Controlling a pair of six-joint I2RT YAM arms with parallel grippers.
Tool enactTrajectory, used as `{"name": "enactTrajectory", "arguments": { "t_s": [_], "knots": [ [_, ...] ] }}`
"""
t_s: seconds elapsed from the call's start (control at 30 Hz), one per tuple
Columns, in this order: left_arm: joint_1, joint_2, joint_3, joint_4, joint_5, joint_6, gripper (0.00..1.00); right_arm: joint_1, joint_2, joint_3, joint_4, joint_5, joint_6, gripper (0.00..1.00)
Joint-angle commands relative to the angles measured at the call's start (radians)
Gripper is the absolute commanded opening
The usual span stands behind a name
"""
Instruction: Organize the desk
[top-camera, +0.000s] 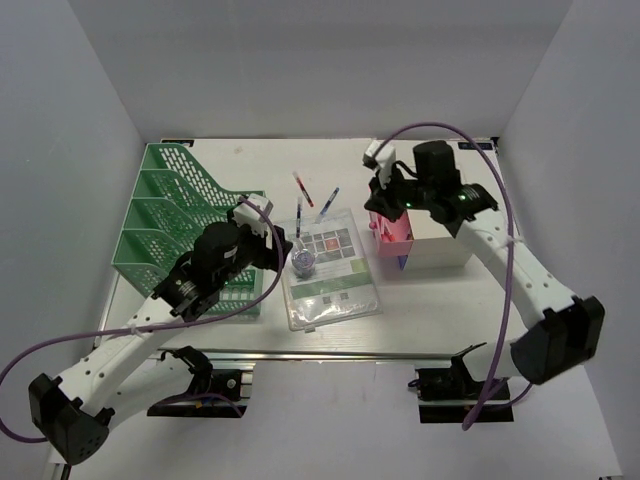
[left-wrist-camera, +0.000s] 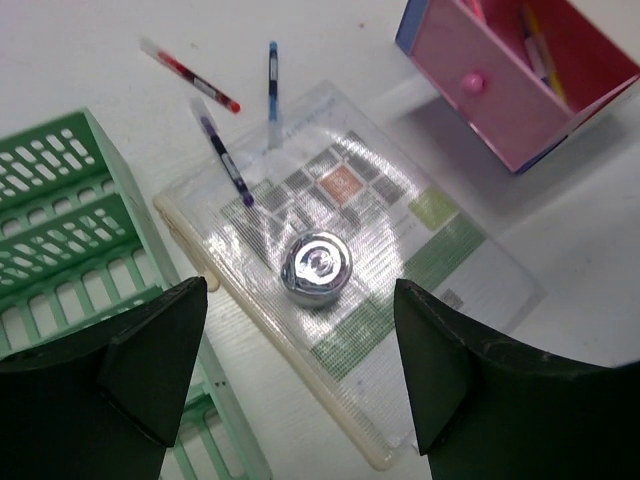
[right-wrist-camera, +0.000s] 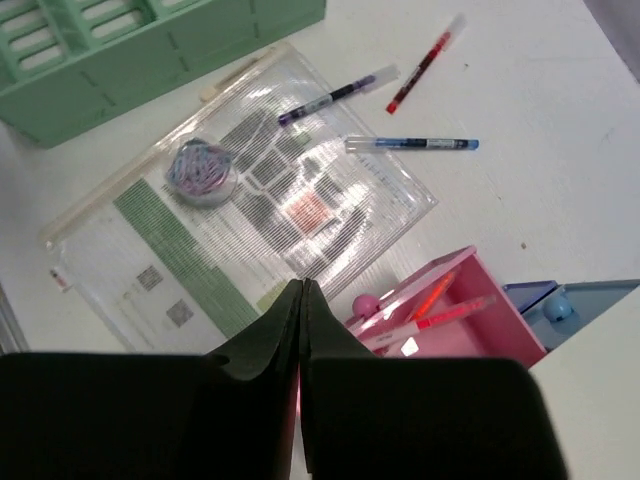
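The white desk (top-camera: 430, 310) holds a clear zip pouch (top-camera: 330, 270) with a printed sheet inside and a round tin of paper clips (top-camera: 304, 262) on it. Red (top-camera: 302, 188), blue (top-camera: 328, 204) and purple (top-camera: 298, 215) pens lie behind the pouch. My left gripper (left-wrist-camera: 300, 300) is open and empty, above the pouch's left edge near the tin (left-wrist-camera: 316, 268). My right gripper (right-wrist-camera: 302, 285) is shut with nothing seen in it, above the open pink drawer (right-wrist-camera: 450, 320), which holds pens.
A green mesh file rack (top-camera: 170, 220) stands at the left, close beside my left arm. The white drawer box (top-camera: 440, 245) stands at the right with a blue drawer (right-wrist-camera: 560, 300) slightly open. An aluminium rail (top-camera: 330, 352) runs along the near edge.
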Motion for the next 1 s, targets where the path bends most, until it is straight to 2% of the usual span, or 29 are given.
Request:
{"name": "enactTrajectory", "arguments": {
  "t_s": [0.0, 0.2, 0.37, 0.47, 0.7, 0.87, 0.97],
  "knots": [
    [0.003, -0.026, -0.022, 0.037, -0.028, 0.025, 0.85, 0.053, 0.077, 0.125, -0.022, 0.224, 0.042, 0.00],
    [0.003, -0.012, -0.013, 0.029, -0.063, 0.028, 0.85, 0.193, 0.224, 0.276, -0.095, 0.448, 0.002, 0.00],
    [0.003, -0.021, -0.017, 0.034, -0.067, 0.029, 0.85, 0.315, 0.314, 0.303, -0.140, 0.659, -0.054, 0.00],
    [0.003, -0.026, -0.017, 0.032, -0.074, 0.028, 0.85, 0.349, 0.362, 0.315, -0.179, 0.762, -0.081, 0.00],
    [0.003, -0.035, -0.017, 0.032, -0.067, 0.029, 0.85, 0.377, 0.424, 0.300, -0.197, 0.950, -0.111, 0.00],
    [0.003, -0.035, -0.016, 0.031, -0.062, 0.028, 0.85, 0.377, 0.436, 0.243, -0.147, 1.094, -0.137, 0.00],
    [0.003, -0.040, -0.014, 0.029, -0.062, 0.028, 0.85, 0.372, 0.448, 0.229, -0.152, 1.120, -0.142, 0.00]
  ]
}}
